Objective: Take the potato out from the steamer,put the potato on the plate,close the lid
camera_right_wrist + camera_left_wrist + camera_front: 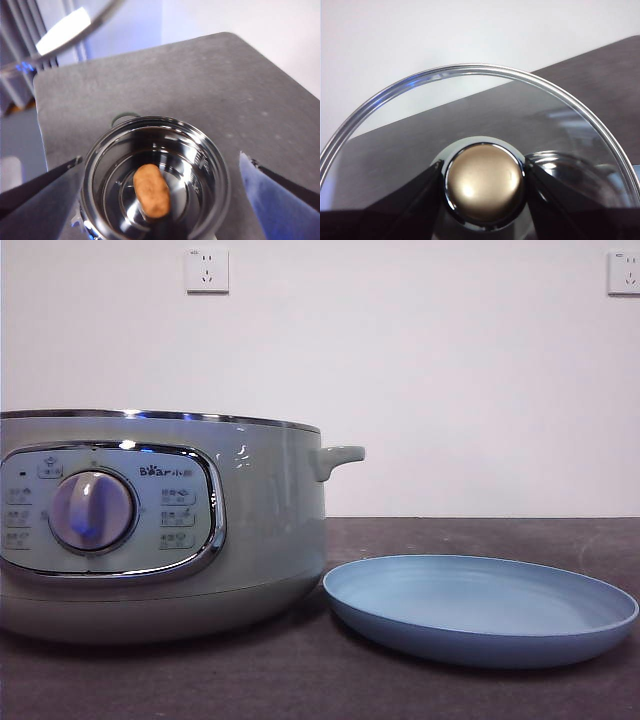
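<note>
Right wrist view: right gripper [160, 210] spread wide, empty, poised above open steamer [100, 150]; oval matte-brown potato [151, 190] lying on mirror-bright floor inside steamer. Left gripper [484, 187] clamped on knob of domed glass lid [470, 100], held clear of steamer. Matte blue plate [480, 635] beside steamer, bare. Risk: smooth potato slipping off-centre between jaws.

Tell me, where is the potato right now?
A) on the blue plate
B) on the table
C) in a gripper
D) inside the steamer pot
D: the right wrist view looks down on the potato lying on the shiny bottom of the open steamer, while the plate holds nothing and the left gripper holds the lid by its knob.
</note>
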Robot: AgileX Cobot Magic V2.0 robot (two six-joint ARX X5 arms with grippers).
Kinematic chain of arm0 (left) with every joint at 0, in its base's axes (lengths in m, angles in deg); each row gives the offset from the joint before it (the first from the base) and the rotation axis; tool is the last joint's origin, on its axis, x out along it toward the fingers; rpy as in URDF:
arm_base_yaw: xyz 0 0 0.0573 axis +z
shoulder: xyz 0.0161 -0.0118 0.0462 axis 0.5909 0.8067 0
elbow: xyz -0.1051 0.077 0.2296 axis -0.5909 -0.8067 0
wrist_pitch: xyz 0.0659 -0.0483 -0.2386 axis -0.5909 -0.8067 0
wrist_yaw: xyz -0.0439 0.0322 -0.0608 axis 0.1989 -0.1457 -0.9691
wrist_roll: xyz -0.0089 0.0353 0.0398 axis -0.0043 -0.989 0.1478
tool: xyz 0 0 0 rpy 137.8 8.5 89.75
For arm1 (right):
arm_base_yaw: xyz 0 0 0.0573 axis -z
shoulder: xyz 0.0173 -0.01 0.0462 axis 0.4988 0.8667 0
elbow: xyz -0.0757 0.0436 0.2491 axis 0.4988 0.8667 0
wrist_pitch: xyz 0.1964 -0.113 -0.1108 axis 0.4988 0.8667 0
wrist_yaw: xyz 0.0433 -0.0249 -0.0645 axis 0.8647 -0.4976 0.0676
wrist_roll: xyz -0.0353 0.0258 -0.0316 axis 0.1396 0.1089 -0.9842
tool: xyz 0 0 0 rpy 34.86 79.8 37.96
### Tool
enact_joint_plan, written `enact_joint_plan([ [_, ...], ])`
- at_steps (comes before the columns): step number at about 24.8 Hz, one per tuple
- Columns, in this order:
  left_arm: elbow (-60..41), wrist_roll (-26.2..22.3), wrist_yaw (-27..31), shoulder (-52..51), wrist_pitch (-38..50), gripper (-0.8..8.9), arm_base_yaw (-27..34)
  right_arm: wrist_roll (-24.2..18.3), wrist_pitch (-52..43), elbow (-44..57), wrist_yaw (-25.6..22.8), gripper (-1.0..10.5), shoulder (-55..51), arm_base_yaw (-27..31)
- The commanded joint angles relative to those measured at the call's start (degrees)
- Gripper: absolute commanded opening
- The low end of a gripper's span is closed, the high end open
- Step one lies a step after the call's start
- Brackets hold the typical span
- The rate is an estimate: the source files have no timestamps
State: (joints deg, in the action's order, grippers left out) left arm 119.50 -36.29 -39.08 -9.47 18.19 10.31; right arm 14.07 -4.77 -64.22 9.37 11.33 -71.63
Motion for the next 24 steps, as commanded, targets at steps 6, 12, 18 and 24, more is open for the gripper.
enact_joint_plan([
  [6, 0.9, -1.2, 4.0, -5.5, -2.0, -0.09, 0.0, -8.2, 0.1, -2.6, -1.0, 5.3, 11.8, -1.9],
  [12, 0.9, -1.1, 3.9, -7.1, -4.7, -0.09, 0.0, -12.6, 0.0, -2.6, -1.4, 4.6, 19.7, -1.9],
  [18, 0.9, -1.1, 3.8, -7.1, -5.1, -0.09, 0.0, -14.2, -1.1, -2.6, -1.3, 4.7, 26.6, -2.7],
  [24, 0.9, -1.1, 3.8, -7.1, -5.1, -0.09, 0.0, -14.4, -4.2, -2.6, -1.4, 4.7, 30.7, -5.6],
])
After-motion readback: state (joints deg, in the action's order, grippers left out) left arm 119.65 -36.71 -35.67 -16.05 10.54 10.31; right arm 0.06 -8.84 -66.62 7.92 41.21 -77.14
